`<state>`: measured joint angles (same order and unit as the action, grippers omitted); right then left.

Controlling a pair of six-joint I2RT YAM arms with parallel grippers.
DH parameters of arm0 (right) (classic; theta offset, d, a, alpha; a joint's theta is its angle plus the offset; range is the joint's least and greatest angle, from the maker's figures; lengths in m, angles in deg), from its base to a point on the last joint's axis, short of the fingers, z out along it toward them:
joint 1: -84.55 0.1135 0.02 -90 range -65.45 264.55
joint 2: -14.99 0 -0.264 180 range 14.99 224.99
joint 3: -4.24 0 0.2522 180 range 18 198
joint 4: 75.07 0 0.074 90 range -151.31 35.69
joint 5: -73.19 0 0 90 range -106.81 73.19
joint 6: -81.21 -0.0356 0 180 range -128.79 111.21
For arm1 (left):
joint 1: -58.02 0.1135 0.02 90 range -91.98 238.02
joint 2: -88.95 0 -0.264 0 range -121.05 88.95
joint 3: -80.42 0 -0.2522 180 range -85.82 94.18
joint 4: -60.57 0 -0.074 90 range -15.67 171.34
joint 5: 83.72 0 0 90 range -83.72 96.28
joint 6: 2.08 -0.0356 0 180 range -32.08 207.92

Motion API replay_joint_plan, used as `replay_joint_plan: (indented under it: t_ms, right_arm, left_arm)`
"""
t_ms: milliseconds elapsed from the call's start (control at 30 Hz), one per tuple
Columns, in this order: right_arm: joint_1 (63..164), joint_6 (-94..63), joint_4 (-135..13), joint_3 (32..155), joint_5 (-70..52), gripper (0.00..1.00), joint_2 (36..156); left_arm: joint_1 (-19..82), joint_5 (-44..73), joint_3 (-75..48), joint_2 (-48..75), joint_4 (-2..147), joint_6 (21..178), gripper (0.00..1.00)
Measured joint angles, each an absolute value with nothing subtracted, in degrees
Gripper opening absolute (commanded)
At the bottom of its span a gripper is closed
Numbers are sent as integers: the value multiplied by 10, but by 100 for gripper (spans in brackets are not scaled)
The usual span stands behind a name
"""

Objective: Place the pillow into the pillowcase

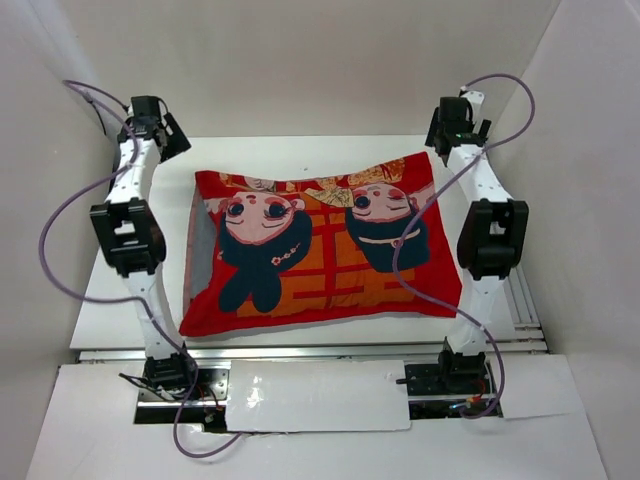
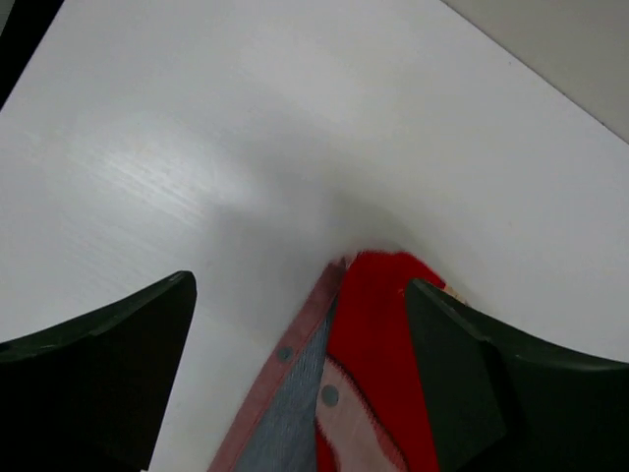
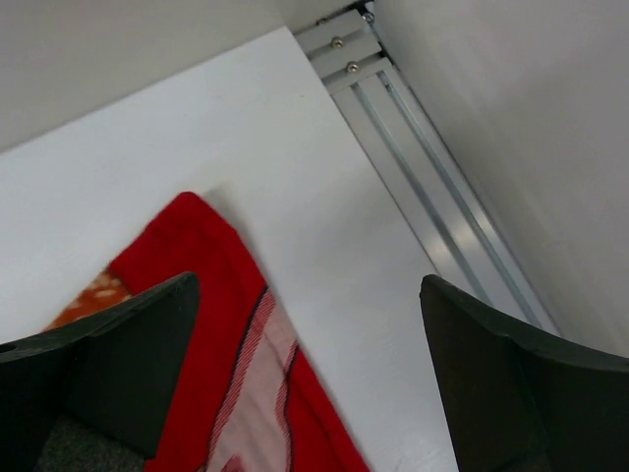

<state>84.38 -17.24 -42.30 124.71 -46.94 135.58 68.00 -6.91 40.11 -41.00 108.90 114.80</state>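
Observation:
The red pillowcase lies flat and plump in the middle of the table, its two cartoon faces up. Its open left edge shows a pink hem with snap buttons and grey lining. No pillow shows; it is hidden or out of view. My left gripper hovers open over the case's far left corner, jaws wide apart, holding nothing. My right gripper hovers open over the far right corner, also empty.
The white table is walled on three sides by white panels. An aluminium rail runs along the right side. Purple cables hang from both arms; the right one crosses the case.

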Motion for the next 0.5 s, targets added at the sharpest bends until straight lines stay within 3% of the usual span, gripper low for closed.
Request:
replay_joint_plan:
  t_ms: [200,333,500]
  right_arm:
    - [835,-209,-397,1175,-386,100,1191]
    - [834,-236,-412,1057,-328,100,1031]
    - [837,-265,-418,887,-279,100,868]
  left_arm:
    - [678,-32,211,-188,1056,1149,100]
    - [656,-28,125,-34,1030,1151,100]
    - [619,-21,-97,183,1028,1172,100]
